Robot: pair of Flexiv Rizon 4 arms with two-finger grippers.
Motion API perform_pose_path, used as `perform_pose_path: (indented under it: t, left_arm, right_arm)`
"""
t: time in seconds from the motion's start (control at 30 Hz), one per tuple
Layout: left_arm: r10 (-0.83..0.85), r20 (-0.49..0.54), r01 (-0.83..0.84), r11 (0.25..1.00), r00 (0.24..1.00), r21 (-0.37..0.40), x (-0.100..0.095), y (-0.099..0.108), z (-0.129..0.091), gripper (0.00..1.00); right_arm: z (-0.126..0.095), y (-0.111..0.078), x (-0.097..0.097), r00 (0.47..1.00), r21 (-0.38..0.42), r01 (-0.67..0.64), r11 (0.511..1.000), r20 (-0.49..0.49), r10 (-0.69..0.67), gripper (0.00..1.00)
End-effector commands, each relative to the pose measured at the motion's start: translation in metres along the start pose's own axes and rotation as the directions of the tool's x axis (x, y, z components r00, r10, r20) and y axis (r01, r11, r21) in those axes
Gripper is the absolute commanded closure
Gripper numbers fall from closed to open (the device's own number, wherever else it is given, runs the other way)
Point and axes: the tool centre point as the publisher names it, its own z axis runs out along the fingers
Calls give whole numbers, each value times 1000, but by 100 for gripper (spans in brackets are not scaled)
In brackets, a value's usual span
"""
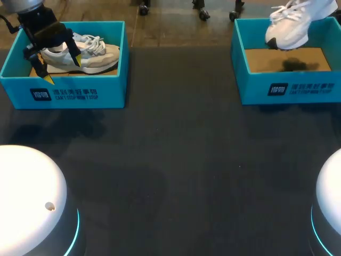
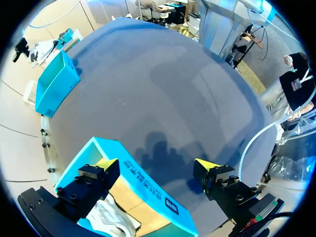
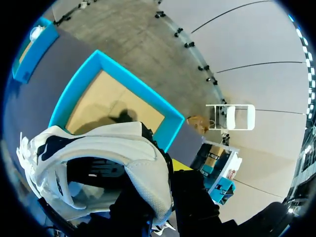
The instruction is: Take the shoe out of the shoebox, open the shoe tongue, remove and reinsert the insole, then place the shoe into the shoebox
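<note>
the left hand (image 1: 61, 66) hangs released, its fingers open above the left teal cardboard shoebox (image 1: 80, 93), where a beige-and-white sneaker (image 1: 93, 53) lies. the right hand (image 3: 167, 183) is clenched on a white sneaker (image 1: 290, 24), holding it above the right teal shoebox (image 1: 298, 88) on the dark surface (image 1: 176, 160).

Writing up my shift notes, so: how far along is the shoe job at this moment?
Done: the right shoe is out of the right box, above it. In hand: the right gripper grips it. To do: setting it back; tongue and insole work cannot be judged. The left shoe lies in the left box, the open left gripper above the box.
</note>
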Motion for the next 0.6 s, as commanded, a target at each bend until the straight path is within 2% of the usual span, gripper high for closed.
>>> perform_pose_path:
  t: [0.03,0.13,0.27,0.4,0.43,0.47,0.6]
  left_arm:
    - [0,-1,0,1000,1000,-2,1,0,0,0]
    - [0,-1,0,1000,1000,-2,1,0,0,0]
    - [0,-1,0,1000,1000,-2,1,0,0,0]
    - [0,-1,0,1000,1000,-2,1,0,0,0]
    - [0,-1,0,1000,1000,-2,1,0,0,0]
    - [0,-1,0,1000,1000,-2,1,0,0,0]
    - [0,-1,0,1000,1000,-2,1,0,0,0]
  right_arm:
    - [-2,1,-2,1000,4,0,1000,-2,0,100]
    - [2,-3,-10,983,28,-181,983,-23,182,100]
    - [12,-13,-15,930,84,-364,927,-27,368,100]
    - [16,-20,-17,878,129,-474,871,-2,478,100]
    - [18,-22,-16,862,192,-497,846,-1,507,100]
    - [21,-24,-13,856,297,-496,816,5,518,100]
    - [21,-24,-13,856,297,-496,816,5,518,100]
